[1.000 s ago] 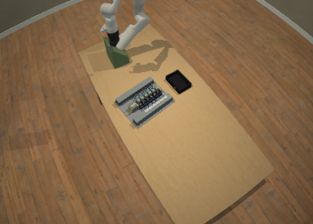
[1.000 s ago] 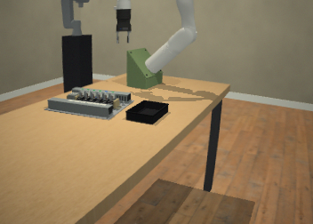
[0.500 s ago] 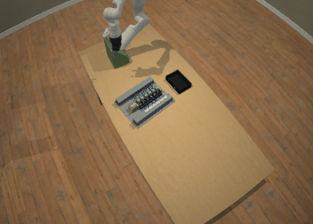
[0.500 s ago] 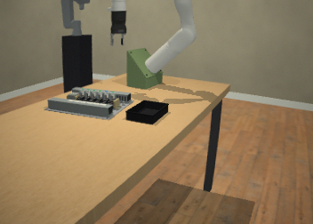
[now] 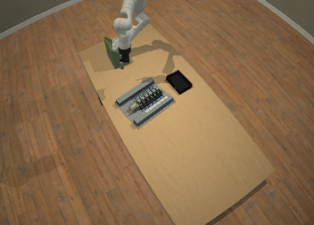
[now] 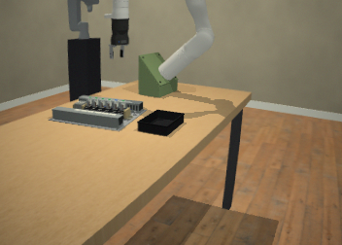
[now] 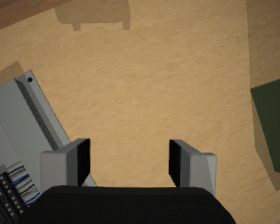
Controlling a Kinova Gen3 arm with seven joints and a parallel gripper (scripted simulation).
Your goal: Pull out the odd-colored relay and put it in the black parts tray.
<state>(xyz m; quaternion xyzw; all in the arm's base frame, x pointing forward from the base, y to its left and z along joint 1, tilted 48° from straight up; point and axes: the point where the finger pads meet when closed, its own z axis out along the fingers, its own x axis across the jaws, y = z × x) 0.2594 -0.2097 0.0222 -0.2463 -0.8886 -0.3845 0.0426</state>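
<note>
The grey relay panel [image 5: 144,102] lies flat on the table with a row of relays across its middle; it also shows in the exterior view [image 6: 99,111]. The buttons are too small to tell apart by colour. A corner of the panel shows at the left of the wrist view [image 7: 18,135]. The black parts tray [image 5: 179,82] [image 6: 160,122] sits to the panel's right and is empty. My gripper [image 5: 122,64] [image 6: 117,52] is open and empty, high above the table between the arm's base and the panel. Its fingers frame bare table.
The green wedge base of the arm [image 5: 111,53] stands at the table's far end [image 6: 156,75]; its edge shows at the right of the wrist view [image 7: 273,125]. A black pedestal with a grey clamp [image 6: 84,49] stands on the floor beyond the table.
</note>
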